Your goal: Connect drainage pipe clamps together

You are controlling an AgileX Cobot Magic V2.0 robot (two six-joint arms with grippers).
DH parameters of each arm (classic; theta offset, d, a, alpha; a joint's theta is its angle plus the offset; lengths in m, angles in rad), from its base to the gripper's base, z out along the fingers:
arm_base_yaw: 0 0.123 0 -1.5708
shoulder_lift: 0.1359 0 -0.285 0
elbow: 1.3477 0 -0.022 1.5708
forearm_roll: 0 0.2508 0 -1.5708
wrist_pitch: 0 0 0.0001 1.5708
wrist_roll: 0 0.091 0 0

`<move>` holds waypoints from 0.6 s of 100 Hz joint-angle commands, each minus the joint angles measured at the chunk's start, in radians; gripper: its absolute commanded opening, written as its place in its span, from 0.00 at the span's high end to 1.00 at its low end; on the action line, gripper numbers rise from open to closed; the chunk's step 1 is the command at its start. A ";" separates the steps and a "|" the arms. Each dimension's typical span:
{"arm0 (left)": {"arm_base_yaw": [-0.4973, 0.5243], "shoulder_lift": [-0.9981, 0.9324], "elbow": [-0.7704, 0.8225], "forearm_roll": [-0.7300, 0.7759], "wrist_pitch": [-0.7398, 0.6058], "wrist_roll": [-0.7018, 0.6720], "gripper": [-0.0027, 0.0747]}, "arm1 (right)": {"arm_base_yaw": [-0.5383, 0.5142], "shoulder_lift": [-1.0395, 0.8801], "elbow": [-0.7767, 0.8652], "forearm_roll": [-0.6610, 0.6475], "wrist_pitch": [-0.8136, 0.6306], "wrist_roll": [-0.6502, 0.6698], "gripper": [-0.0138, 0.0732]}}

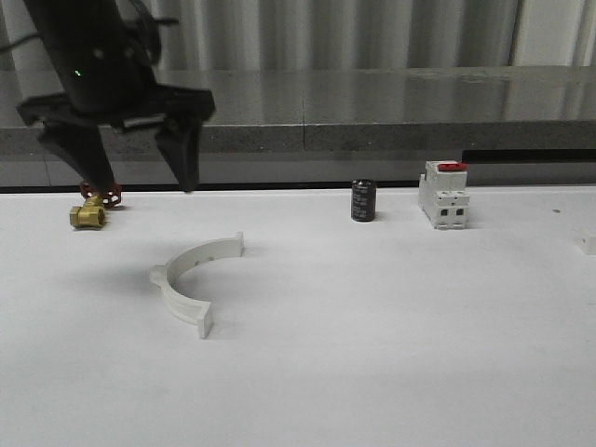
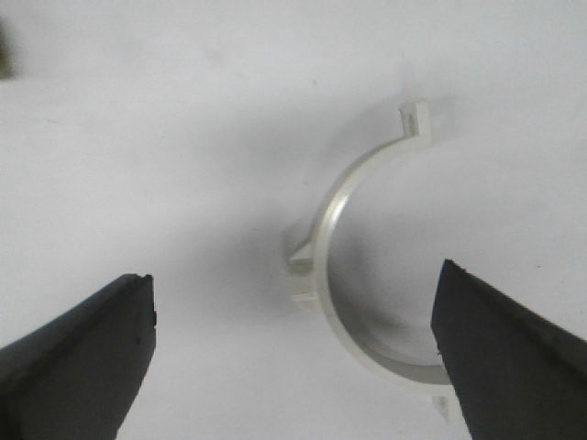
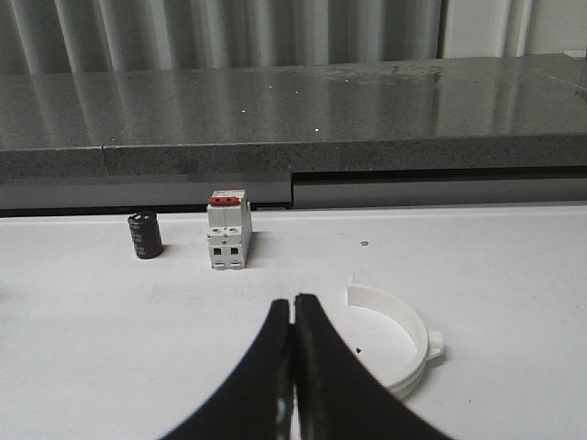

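One white half-ring drainage pipe clamp (image 1: 189,277) lies flat on the white table, left of centre, its open side facing right. My left gripper (image 1: 142,179) hangs open above and just left of it, holding nothing. In the left wrist view the same clamp (image 2: 328,240) lies below my left gripper (image 2: 293,275), nearer one dark finger (image 2: 495,348), which covers its near end. A second white clamp half (image 3: 410,341) lies on the table just beside my right gripper (image 3: 293,301), which is shut with nothing between its fingers and stands apart from that clamp.
A brass valve with a red handle (image 1: 90,212) sits at the far left. A black cylinder (image 1: 363,200) and a white breaker with a red switch (image 1: 443,196) stand at the back. A grey ledge (image 1: 372,130) runs behind the table.
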 commanded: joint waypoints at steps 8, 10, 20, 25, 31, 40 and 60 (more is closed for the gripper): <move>0.112 -0.204 0.033 0.007 -0.040 0.065 0.19 | -0.003 -0.003 -0.020 -0.008 -0.088 -0.003 0.92; 0.130 -0.226 0.046 0.007 -0.043 0.071 0.19 | -0.003 -0.003 -0.020 -0.008 -0.088 -0.003 0.92; 0.225 -0.334 0.128 0.000 -0.060 0.115 0.19 | -0.003 -0.003 -0.020 -0.008 -0.088 -0.003 0.92; 0.263 -0.391 0.186 -0.002 -0.076 0.134 0.19 | -0.003 -0.003 -0.020 -0.008 -0.088 -0.003 0.92; 0.298 -0.469 0.250 -0.007 -0.103 0.154 0.19 | -0.003 -0.003 -0.020 -0.008 -0.088 -0.003 0.92; 0.335 -0.577 0.364 -0.007 -0.156 0.160 0.19 | -0.003 -0.003 -0.020 -0.008 -0.088 -0.003 0.92; 0.349 -0.843 0.613 -0.052 -0.240 0.160 0.19 | -0.003 -0.003 -0.020 -0.008 -0.088 -0.003 0.92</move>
